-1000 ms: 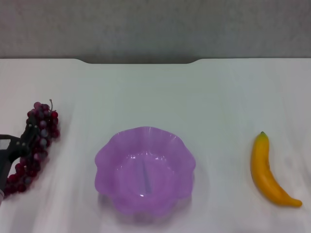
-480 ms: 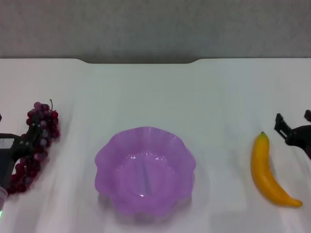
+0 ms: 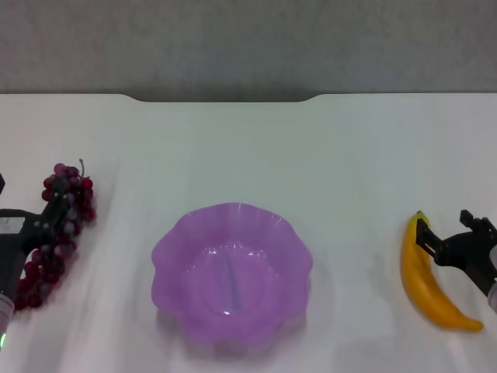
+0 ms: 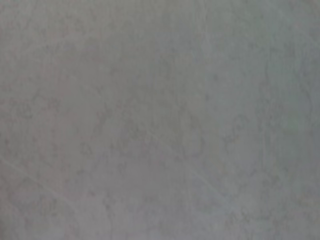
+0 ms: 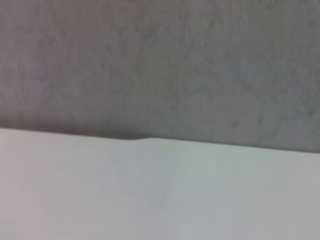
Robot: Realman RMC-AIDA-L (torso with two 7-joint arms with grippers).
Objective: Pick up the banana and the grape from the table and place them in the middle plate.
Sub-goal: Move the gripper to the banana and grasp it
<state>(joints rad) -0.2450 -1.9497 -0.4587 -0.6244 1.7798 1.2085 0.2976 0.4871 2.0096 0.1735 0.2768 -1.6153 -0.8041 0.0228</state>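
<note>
White counter (image 3: 233,148): L tool (image 3: 39,227) open above grapes (image 3: 58,233); R tool (image 3: 454,237) spread over banana (image 3: 425,272), approaching; plate (image 3: 231,272) waits between.

Three cameras: one overhead, two on the wrists

The head view looks forward and down over the table (image 3: 233,140); the right wrist view faces its far edge and the grey wall (image 5: 160,60); the left wrist view shows only close grey surface.

At your nine o'clock lies the dark red grape (image 3: 58,233) bunch; centre, the empty purple scalloped middle plate (image 3: 231,272); three o'clock, the curved yellow banana (image 3: 426,277).
</note>
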